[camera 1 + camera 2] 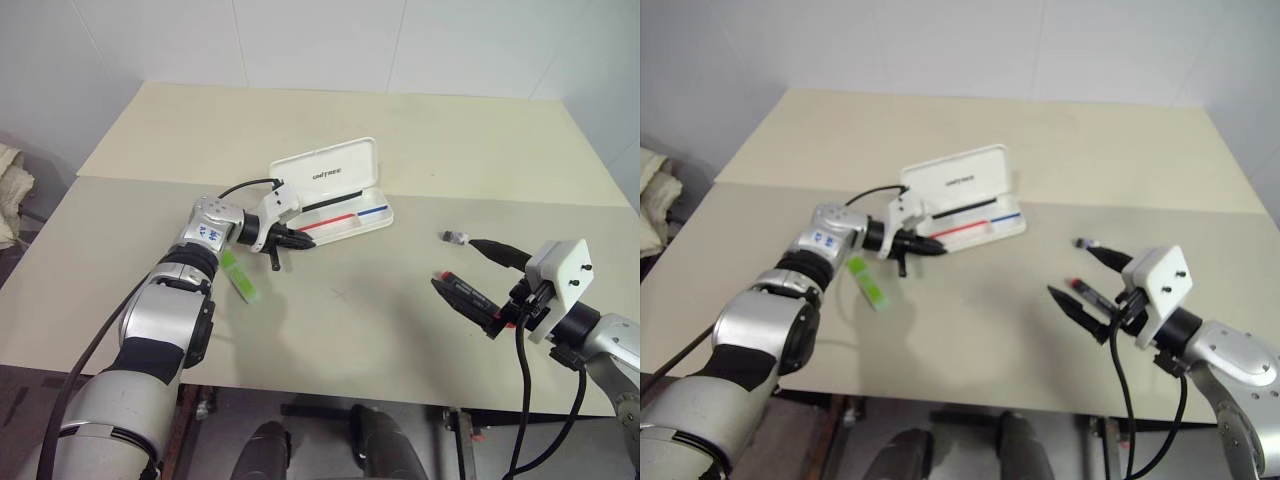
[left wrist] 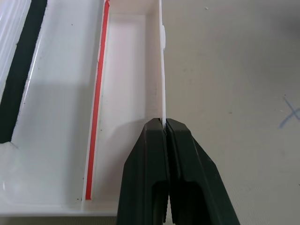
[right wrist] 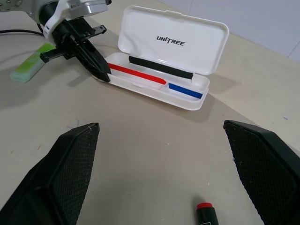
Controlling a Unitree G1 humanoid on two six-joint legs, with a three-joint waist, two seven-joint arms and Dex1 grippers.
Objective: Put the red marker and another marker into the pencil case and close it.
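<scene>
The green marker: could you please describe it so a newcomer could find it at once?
On the beige table, find the open white pencil case. Beside the left gripper pinching its front wall lies the green marker, short and chunky, unlike the slim red marker.

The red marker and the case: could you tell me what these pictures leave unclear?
- Red marker: the right wrist view's edge cuts it off at its cap; the right gripper hides a little of it in the eye views.
- Pencil case: lid lettering too small to read in the eye views.

Beige table, faint blue pen mark on surface; crumpled cloth beyond table's left edge.
</scene>
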